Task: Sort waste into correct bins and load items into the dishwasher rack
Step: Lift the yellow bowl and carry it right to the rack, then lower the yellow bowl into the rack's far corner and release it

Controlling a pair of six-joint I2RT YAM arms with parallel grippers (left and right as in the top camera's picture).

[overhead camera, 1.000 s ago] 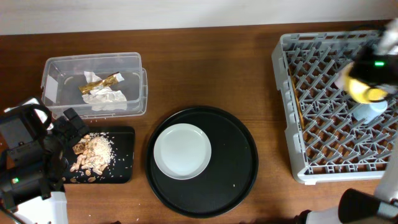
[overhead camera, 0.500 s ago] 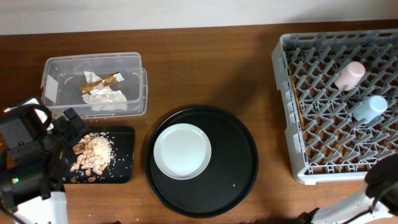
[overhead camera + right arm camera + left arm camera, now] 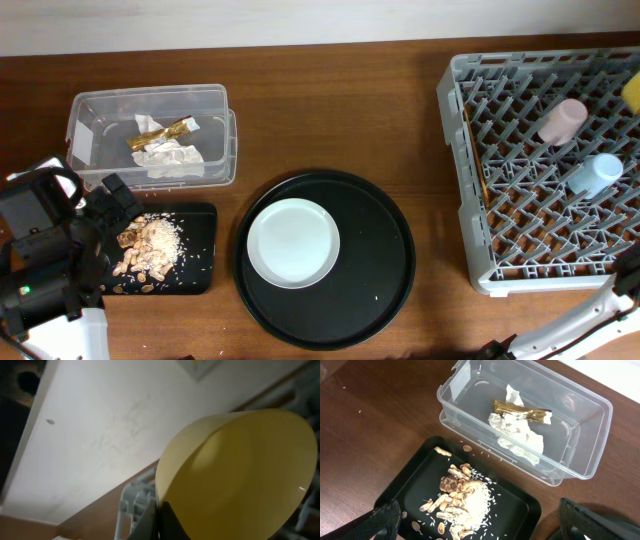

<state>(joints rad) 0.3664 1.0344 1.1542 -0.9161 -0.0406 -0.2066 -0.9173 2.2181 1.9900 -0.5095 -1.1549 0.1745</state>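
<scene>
While the right gripper (image 3: 159,519) seems clamped on the rim of the bowl (image 3: 235,480), with two dark fingers showing against it, the bowl sits at the right edge of the overhead view above the rack (image 3: 455,170), where the pink cup (image 3: 562,120) and blue cup (image 3: 600,173) lie. The left gripper (image 3: 479,510) hangs with fingers wide apart over the black tray (image 3: 520,510) of scraps (image 3: 462,502), beside the tub (image 3: 580,435) holding the napkin (image 3: 520,435) and wrapper (image 3: 520,410). The plate (image 3: 293,243) rests on the round tray (image 3: 380,270).
</scene>
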